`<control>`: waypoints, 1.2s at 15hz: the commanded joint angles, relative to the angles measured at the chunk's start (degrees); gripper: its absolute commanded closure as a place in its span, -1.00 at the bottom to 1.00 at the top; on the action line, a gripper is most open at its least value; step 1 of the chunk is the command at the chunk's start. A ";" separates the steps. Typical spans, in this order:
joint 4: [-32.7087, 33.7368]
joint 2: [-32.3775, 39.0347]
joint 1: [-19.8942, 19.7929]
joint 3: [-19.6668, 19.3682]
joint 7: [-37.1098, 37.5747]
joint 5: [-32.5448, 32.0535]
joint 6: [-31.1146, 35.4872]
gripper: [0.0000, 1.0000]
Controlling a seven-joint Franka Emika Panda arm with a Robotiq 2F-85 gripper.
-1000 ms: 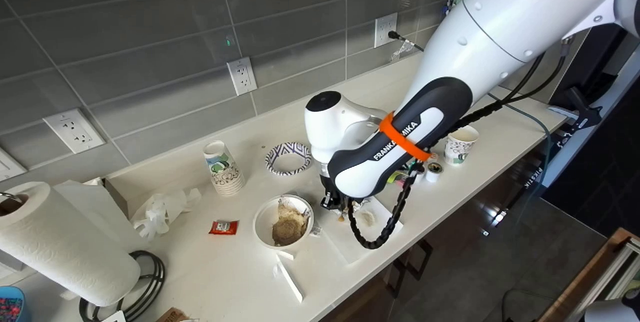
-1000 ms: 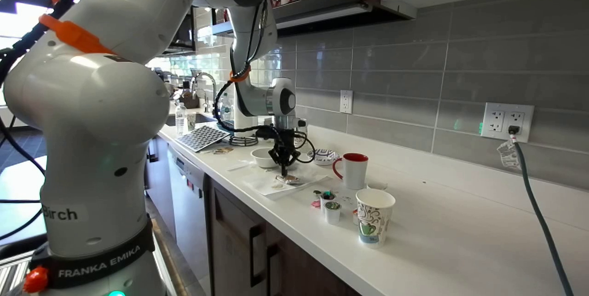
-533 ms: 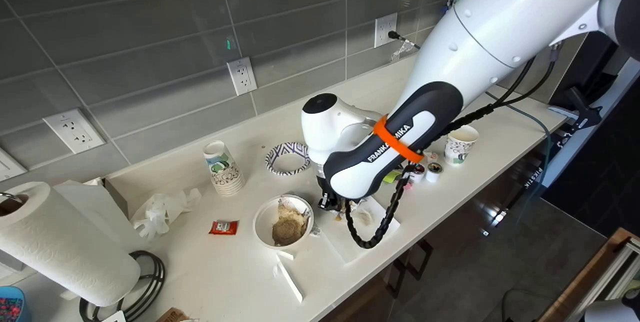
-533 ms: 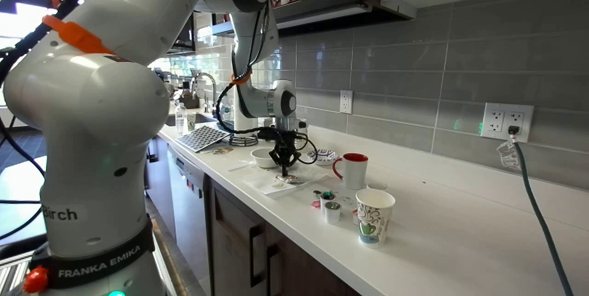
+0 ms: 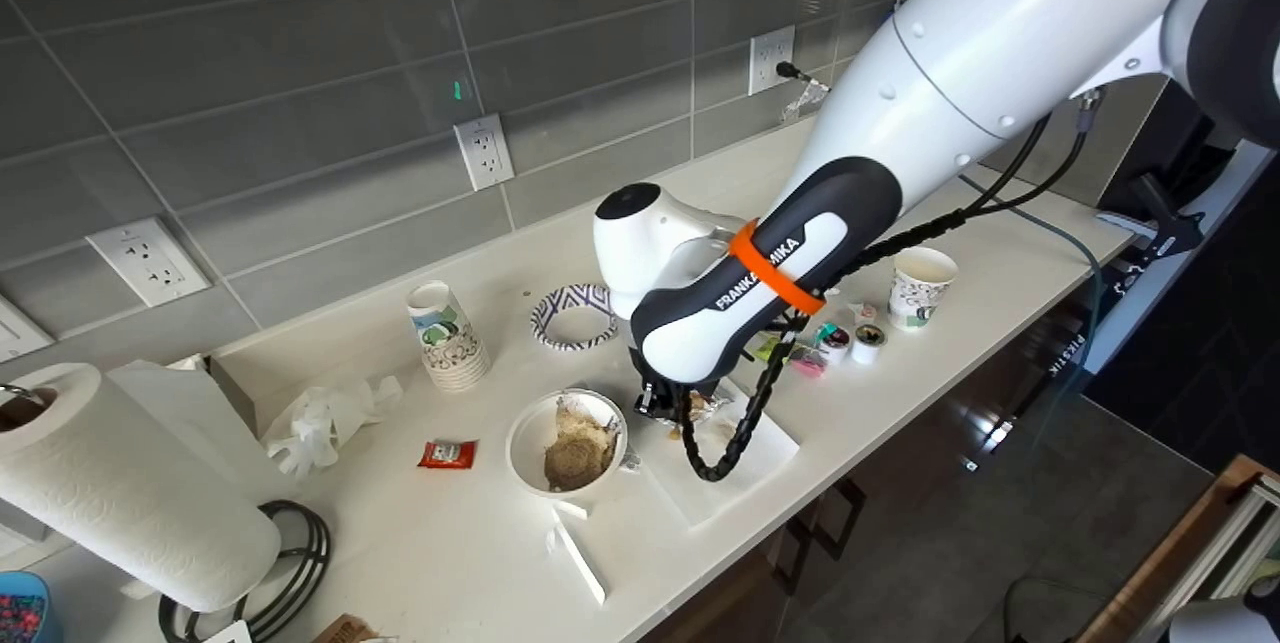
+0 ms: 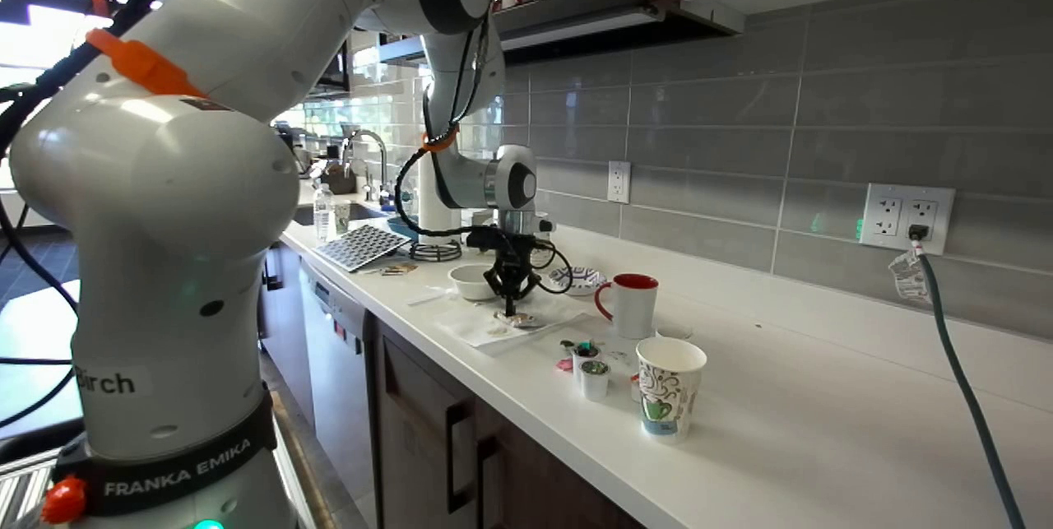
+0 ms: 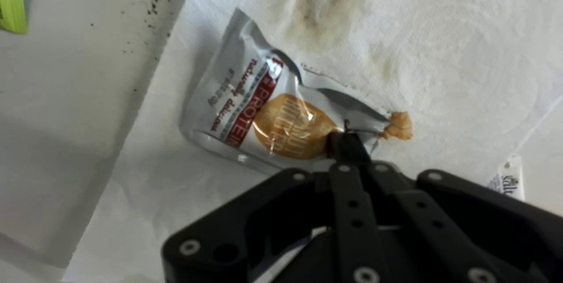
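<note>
My gripper [image 7: 349, 144] points down with its black fingers together. They pinch a silver wrapper [image 7: 272, 111] with an orange oval and "PROTEIN" lettering, near its orange-brown tip. The wrapper lies on a stained white paper towel [image 7: 149, 195]. In an exterior view the gripper [image 6: 510, 307] stands low over the counter at the wrapper [image 6: 523, 321]. In an exterior view the gripper [image 5: 658, 405] is partly hidden by the arm; foil [image 5: 710, 407] shows beside it. A salt packet [image 7: 510, 179] and a green packet [image 7: 11, 1] lie nearby.
A white bowl with brown contents [image 5: 517, 450], a patterned bowl [image 5: 545, 323], a red packet [image 5: 447, 455], stacked cups [image 5: 450, 338] and a paper roll [image 5: 120, 483] stand around. A red-lined mug [image 6: 637, 311], pods [image 6: 595, 381] and a paper cup [image 6: 670, 389] stand too.
The arm has swung, its elbow and forearm shifting left in an exterior view. The gripper has moved only slightly the same way, and the wrapper and towel have shifted slightly with it.
</note>
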 commanded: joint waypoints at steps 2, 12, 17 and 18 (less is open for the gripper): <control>3.80 5.18 -0.77 0.43 -0.80 1.34 -1.60 1.00; 1.81 -0.19 2.91 -1.83 5.13 -2.75 -2.39 1.00; 0.69 -2.39 5.09 -3.58 10.11 -6.08 -2.64 1.00; 0.16 -2.88 5.18 -3.82 11.06 -6.29 -2.56 1.00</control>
